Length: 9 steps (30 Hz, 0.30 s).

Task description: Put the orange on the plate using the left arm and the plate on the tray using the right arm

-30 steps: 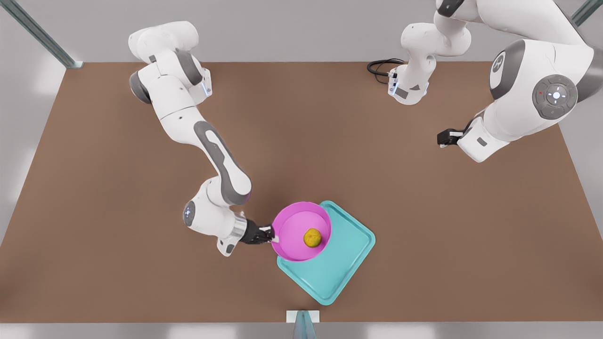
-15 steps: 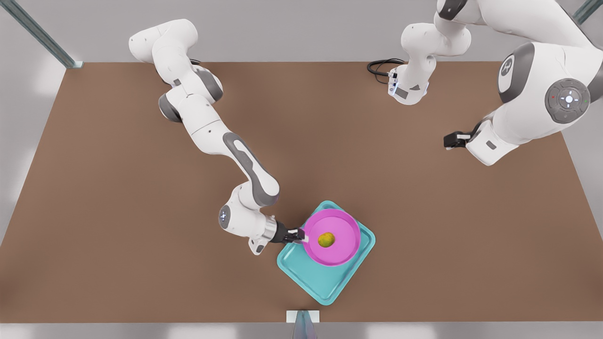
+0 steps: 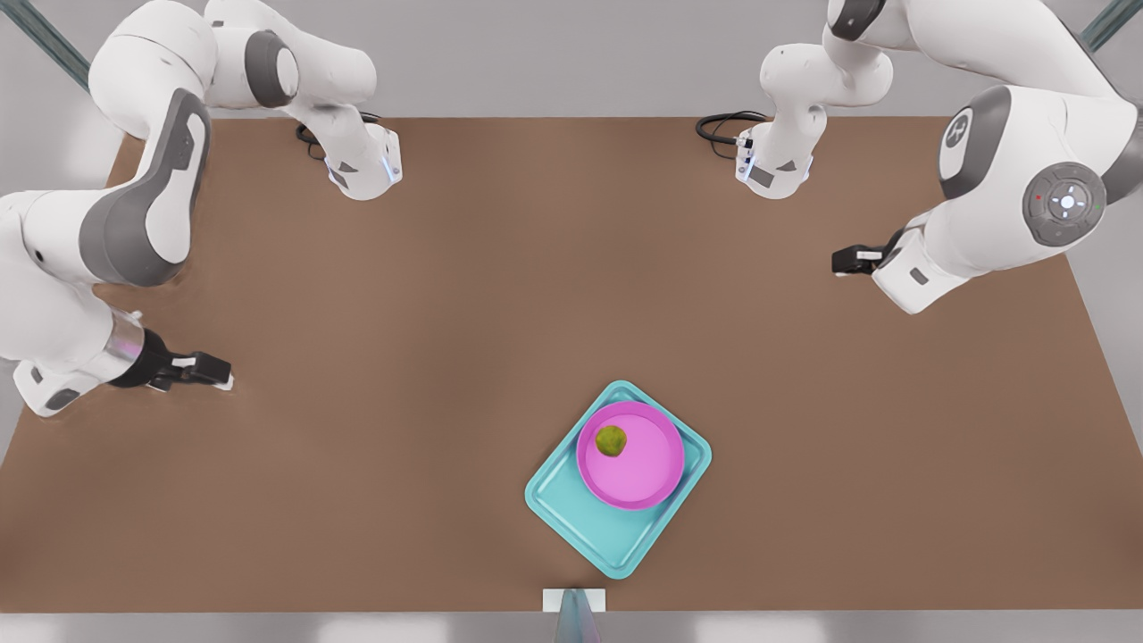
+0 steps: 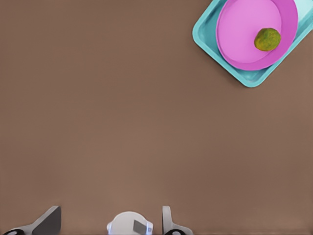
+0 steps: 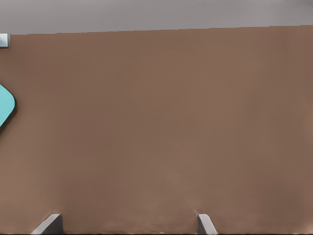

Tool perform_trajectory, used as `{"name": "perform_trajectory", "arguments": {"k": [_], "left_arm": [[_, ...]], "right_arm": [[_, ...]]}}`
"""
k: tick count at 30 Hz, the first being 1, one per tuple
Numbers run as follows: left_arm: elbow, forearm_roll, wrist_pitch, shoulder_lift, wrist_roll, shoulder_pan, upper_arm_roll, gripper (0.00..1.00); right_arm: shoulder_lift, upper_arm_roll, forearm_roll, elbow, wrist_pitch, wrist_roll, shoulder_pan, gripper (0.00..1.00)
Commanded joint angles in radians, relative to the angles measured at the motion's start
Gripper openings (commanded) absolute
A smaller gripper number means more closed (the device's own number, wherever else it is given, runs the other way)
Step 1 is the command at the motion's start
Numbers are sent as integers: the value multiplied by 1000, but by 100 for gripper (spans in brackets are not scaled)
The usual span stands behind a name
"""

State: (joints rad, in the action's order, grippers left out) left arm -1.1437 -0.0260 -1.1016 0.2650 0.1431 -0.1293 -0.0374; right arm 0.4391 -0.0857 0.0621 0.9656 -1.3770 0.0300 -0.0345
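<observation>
Resting on plate (image 3: 636,464): orange (image 3: 611,440); plate on tray (image 3: 571,509). Left claw (image 3: 838,261), right claw (image 3: 219,371): both spread, empty, well apart above counter (image 3: 446,295).

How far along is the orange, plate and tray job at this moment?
It looks finished. The orange lies on the plate, and the plate sits on the tray. Nothing is in hand: the left gripper and the right gripper hang far from the tray, jaws open. Nothing appears left.

Brown matte tabletop (image 3: 500,295); pale grey wall (image 3: 554,54) behind; metal frame struts (image 3: 54,49) at both far corners.
</observation>
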Motion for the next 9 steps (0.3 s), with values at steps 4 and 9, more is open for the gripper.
{"name": "perform_trajectory", "arguments": {"k": [4, 9], "left_arm": [[19, -5, 11, 13, 1, -1, -4, 100], [30, -3, 11, 14, 6, -1, -4, 100]], "right_arm": [[-306, 40, -156, 380, 104, 148, 51, 100], [-304, 41, -148, 377, 105, 148, 53, 100]]}}
